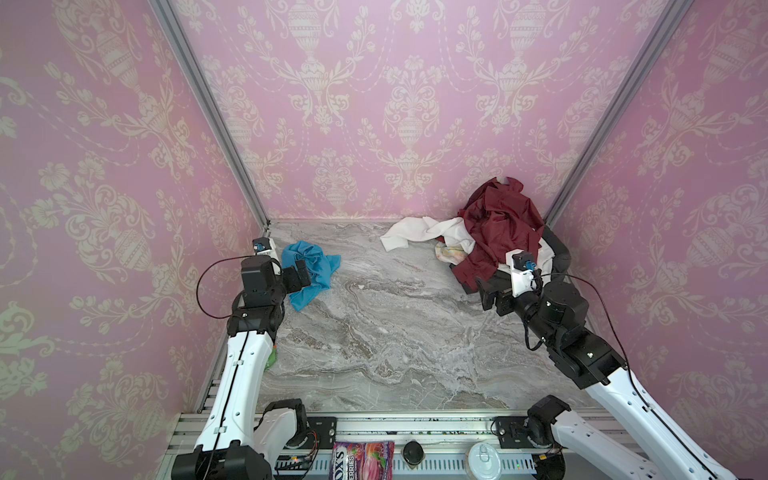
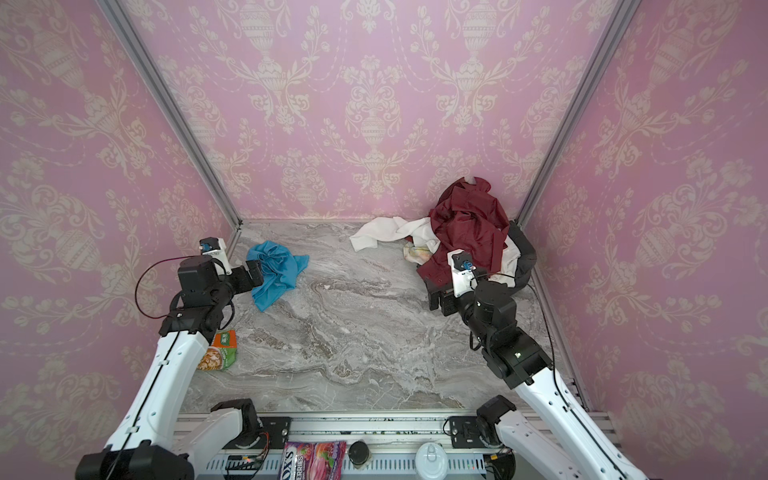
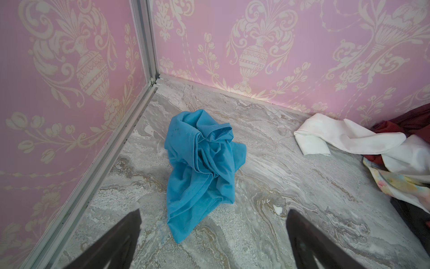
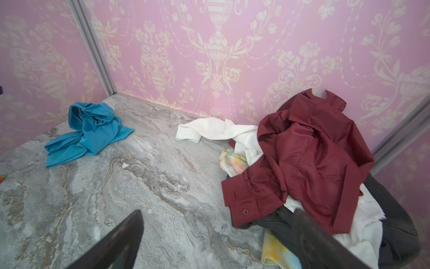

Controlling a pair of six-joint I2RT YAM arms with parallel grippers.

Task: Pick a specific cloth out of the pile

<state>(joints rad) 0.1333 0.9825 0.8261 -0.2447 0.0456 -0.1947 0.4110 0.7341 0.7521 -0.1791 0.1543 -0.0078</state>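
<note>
Going left to right: one snack packet (image 2: 218, 351) is lying on the desk (image 1: 395, 316) right beside the left arm. The left gripper (image 3: 214, 213) is hanging wide open with nothing in it, its two fingers pointing at the near end of the cloth (image 1: 322, 262). That's the only turquoise cloth, and it's sitting crumpled on its own near the far left corner of the desk, well apart from the pile (image 1: 498, 241).

The one pile is heaping up in the far right corner. One big maroon shirt (image 1: 505, 220) is lying on top, white cloth (image 1: 415, 232) is spilling out toward the middle (can't tell how many pieces), pale yellow patterned cloth (image 1: 449, 251) is peeking out underneath, and one dark grey garment (image 1: 557, 251) is poking out by the right wall.

The right gripper (image 4: 218, 213) is also standing wide open and empty at the pile's near edge.
</note>
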